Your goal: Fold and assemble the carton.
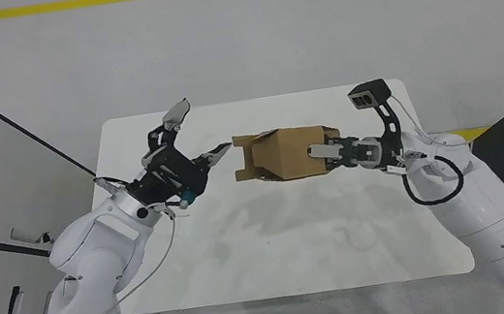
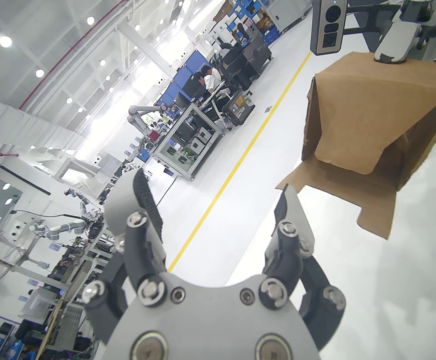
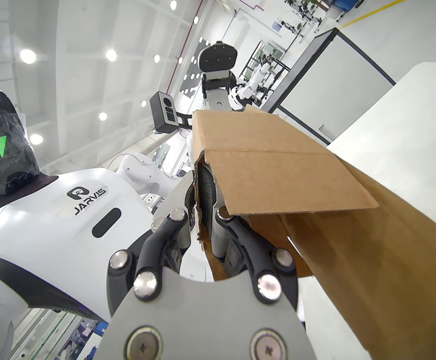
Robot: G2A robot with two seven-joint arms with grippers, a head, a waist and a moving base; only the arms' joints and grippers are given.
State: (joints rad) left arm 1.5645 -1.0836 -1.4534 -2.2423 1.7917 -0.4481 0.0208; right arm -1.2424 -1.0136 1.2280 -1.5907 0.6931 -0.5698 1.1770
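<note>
Top view: the carton (image 1: pixel 286 154) sits over the worktop (image 1: pixel 343 241), with the right claw (image 1: pixel 322 153) at one end and the left claw (image 1: pixel 201 130) beside its flaps. Left wrist view: the left claw (image 2: pixel 218 201) gapes wide and empty near the carton (image 2: pixel 368 126). Right wrist view: the right claw (image 3: pixel 204 204) pinches a wall of the carton (image 3: pixel 272 160).

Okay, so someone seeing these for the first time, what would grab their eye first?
The brown carton at the middle of the white table, half-folded, with loose flaps at its open end. The right gripper has its jaws shut on the cardboard at the opposite end, and the left gripper sits with jaws wide open close beside those flaps.
</note>
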